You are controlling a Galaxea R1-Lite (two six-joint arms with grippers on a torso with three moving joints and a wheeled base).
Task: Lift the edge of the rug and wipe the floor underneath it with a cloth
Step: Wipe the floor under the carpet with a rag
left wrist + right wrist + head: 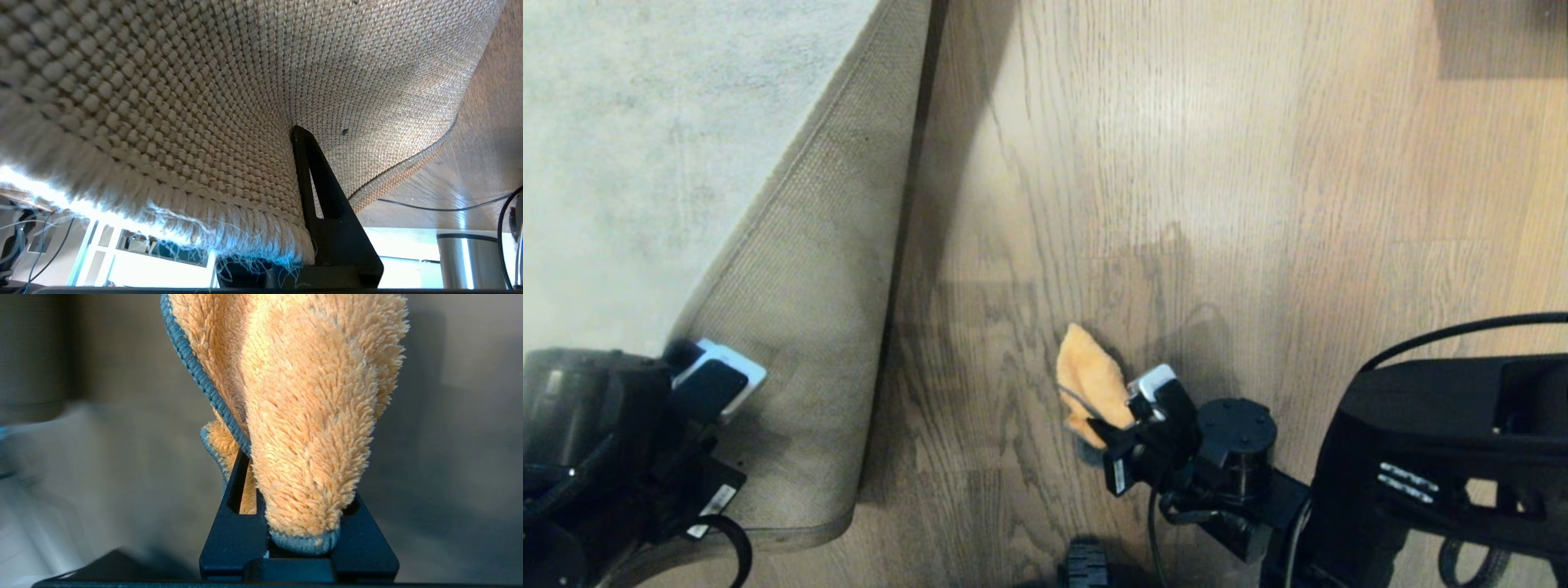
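A home room – wood-plank floor (1217,204), large pale rug (645,163).

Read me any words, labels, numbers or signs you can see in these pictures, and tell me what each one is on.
No text can be read.
White sticker on the left hand, by the lifted rug edge: print too small to read.
White sticker on the right hand, which holds the cloth: too small to read.
Pale marks on the robot's body: blurred, unreadable.
Both wrist views: no text.
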